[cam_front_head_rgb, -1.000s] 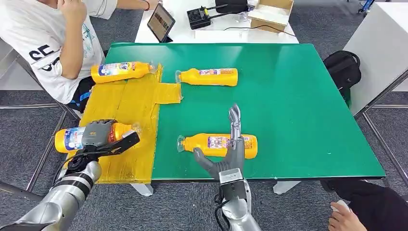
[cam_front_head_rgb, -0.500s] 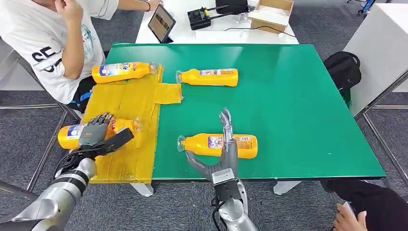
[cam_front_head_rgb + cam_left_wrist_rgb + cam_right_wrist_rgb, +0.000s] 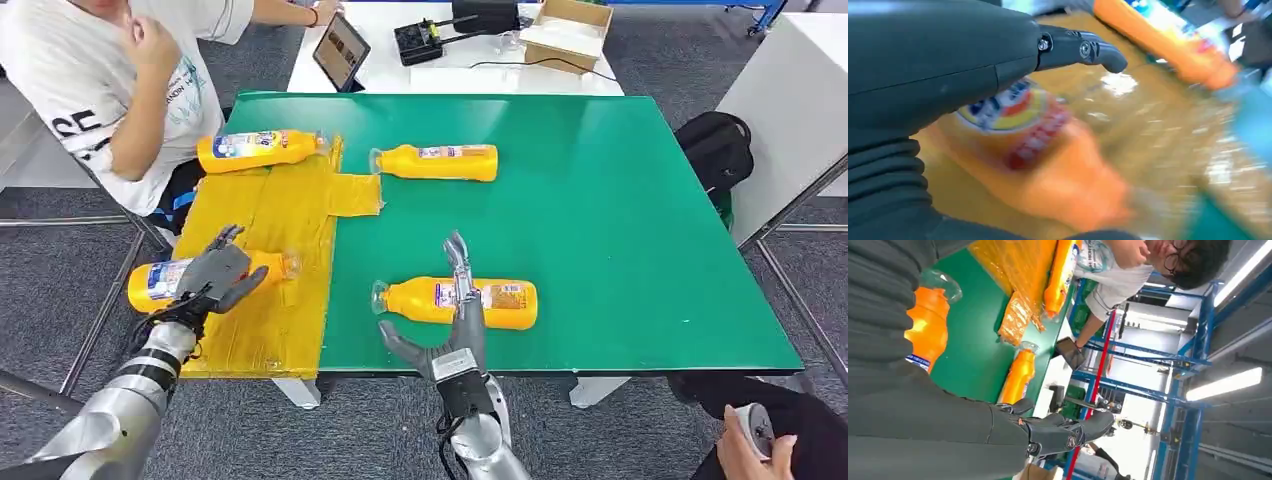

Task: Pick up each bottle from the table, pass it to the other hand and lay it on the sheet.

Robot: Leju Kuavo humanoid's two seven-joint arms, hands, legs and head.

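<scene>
Right hand (image 3: pixel 455 318) at the near table (image 3: pixel 620 200) edge, fingers straight and spread, holding nothing; near bottle (image 3: pixel 460 303) lying just beyond the palm, under the raised fingers, cap toward the left hand. Whether touching, cannot tell. Left hand (image 3: pixel 215 277) over the sheet (image 3: pixel 270 215), fingers splayed, hovering above a second bottle (image 3: pixel 165 281) without closing round it; that bottle on the sheet's outer edge, cap pointing toward the right hand. Farther off, a third bottle (image 3: pixel 258 150) at the sheet's far end, beside a seated person (image 3: pixel 110 90). Beyond the right hand, a fourth bottle (image 3: pixel 437 162) on bare green.
</scene>
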